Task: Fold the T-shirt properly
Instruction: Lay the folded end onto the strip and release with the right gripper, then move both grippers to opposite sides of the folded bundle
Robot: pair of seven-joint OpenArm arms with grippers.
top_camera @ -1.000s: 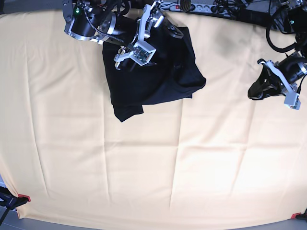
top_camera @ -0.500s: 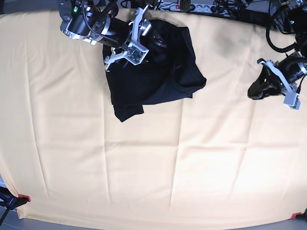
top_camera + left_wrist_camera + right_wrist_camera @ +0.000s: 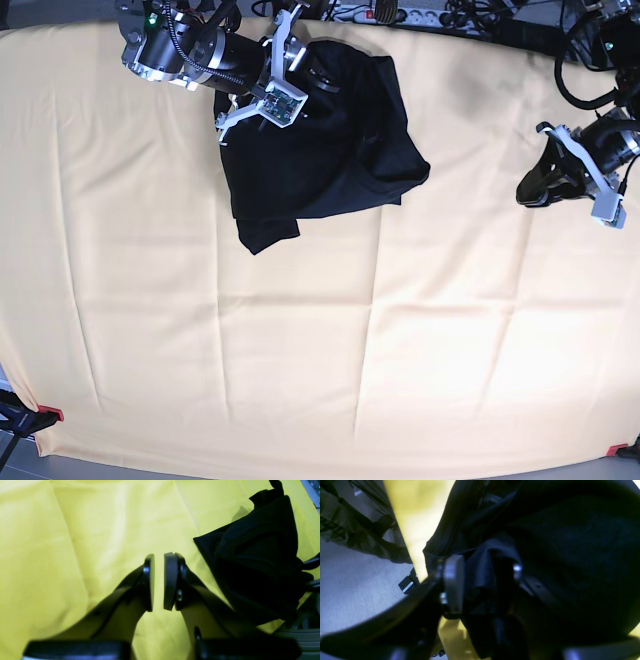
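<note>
The black T-shirt [image 3: 330, 160] lies crumpled at the back of the table, left of centre, with one flap pointing toward the front. My right gripper [image 3: 305, 68] sits on its back edge. In the right wrist view a bunched fold of the T-shirt [image 3: 570, 542] fills the space between the fingers, and the right gripper [image 3: 485, 580] is still closing on it, about half open. My left gripper [image 3: 530, 190] hovers at the right side, well away from the shirt. Close up, the left gripper [image 3: 159, 580] shows only a narrow empty gap between its pads, with the T-shirt [image 3: 257, 567] off to its right.
A yellow cloth [image 3: 300, 350] with soft creases covers the whole table. Cables and a power strip [image 3: 400, 12] run along the back edge. Red clamps [image 3: 48, 413] hold the cloth at the front corners. Grey floor [image 3: 350, 592] shows past the table's back edge.
My right gripper has shifted back and left along the shirt's back edge, and its jaws have gone from wide open to about half open, still closing on the fabric. The left arm has not moved.
</note>
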